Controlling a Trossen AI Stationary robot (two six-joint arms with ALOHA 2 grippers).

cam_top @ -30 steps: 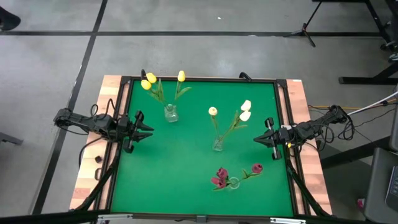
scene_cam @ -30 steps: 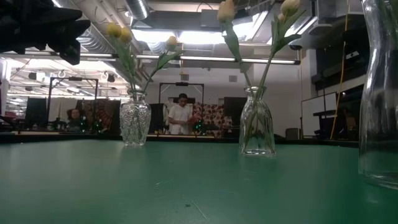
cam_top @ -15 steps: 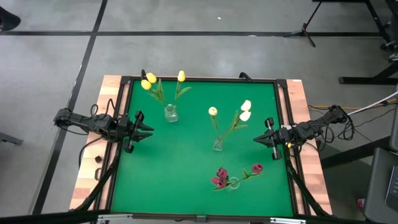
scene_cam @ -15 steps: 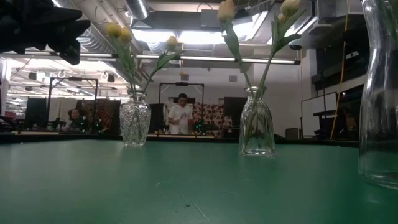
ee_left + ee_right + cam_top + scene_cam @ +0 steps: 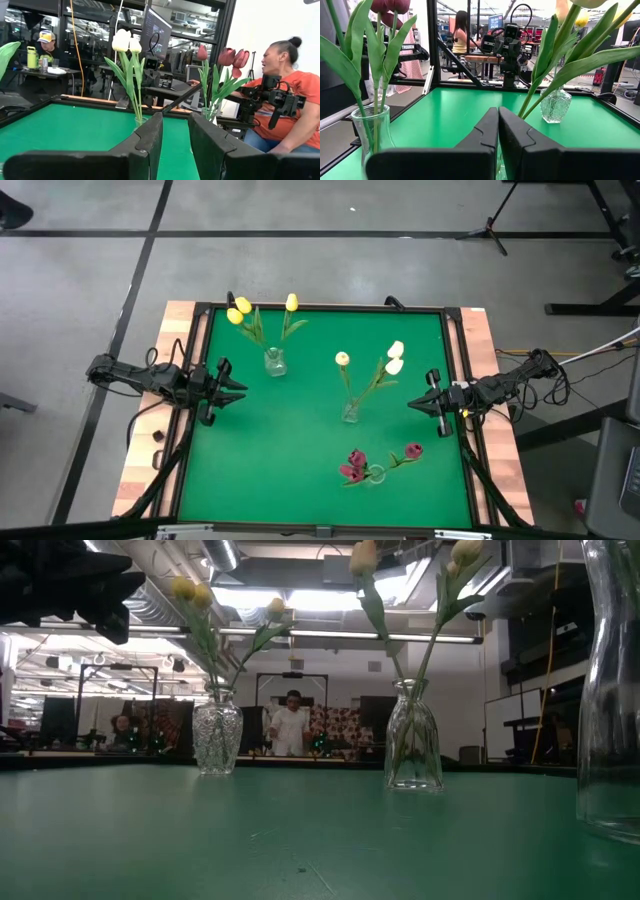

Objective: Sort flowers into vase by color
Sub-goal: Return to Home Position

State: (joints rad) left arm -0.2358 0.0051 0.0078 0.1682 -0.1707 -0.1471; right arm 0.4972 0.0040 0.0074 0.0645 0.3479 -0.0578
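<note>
Three vases (image 5: 274, 363) are filled (one colour each): yellow tulips (image 5: 241, 310) at eleven o'clock, white tulips (image 5: 394, 358) near centre, red tulips (image 5: 354, 465) at five. Left gripper (image 5: 242, 390) at nine is slightly parted, right gripper (image 5: 412, 405) at three pressed closed, both empty.

The green tabletop (image 5: 300, 430) is lit evenly and softly from above in the high view. In the low view, the ceiling lights (image 5: 300, 600) far in the room are blown out to white, and the flowers (image 5: 195, 592) are seen backlit against them. Pale reflections are carried on the near right vase (image 5: 605, 690). In the left wrist view, a white wall (image 5: 260, 25) on the right is overexposed, while the room to the left is dim.
</note>
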